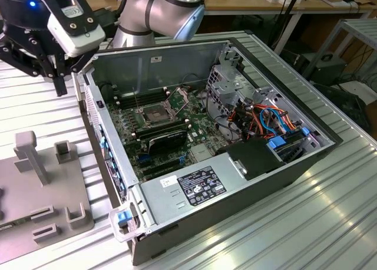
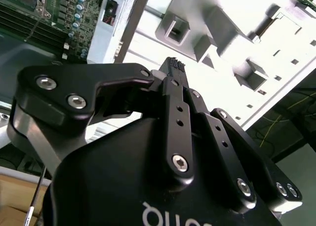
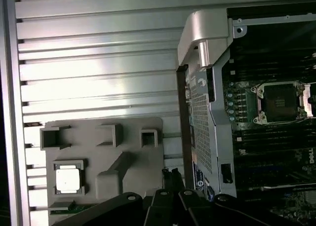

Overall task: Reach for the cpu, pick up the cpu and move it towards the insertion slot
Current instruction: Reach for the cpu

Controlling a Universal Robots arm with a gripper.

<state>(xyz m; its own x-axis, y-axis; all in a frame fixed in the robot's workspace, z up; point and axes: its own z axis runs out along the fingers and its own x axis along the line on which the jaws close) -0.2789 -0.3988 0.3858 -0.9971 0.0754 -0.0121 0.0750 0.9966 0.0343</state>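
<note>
The gripper (image 3: pixel 171 173) hangs with fingers closed together, empty; the cpu (image 3: pixel 68 180) lies flat, square-on, in a grey tray's (image 3: pixel 129 137) recess.

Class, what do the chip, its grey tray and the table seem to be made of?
The chip: probably a metal lid, pale silvery with a soft sheen. The tray: likely plastic, matt grey, with blocky moulded pockets. The table: apparently aluminium, brushed silver ribs catching bright glare.
</note>
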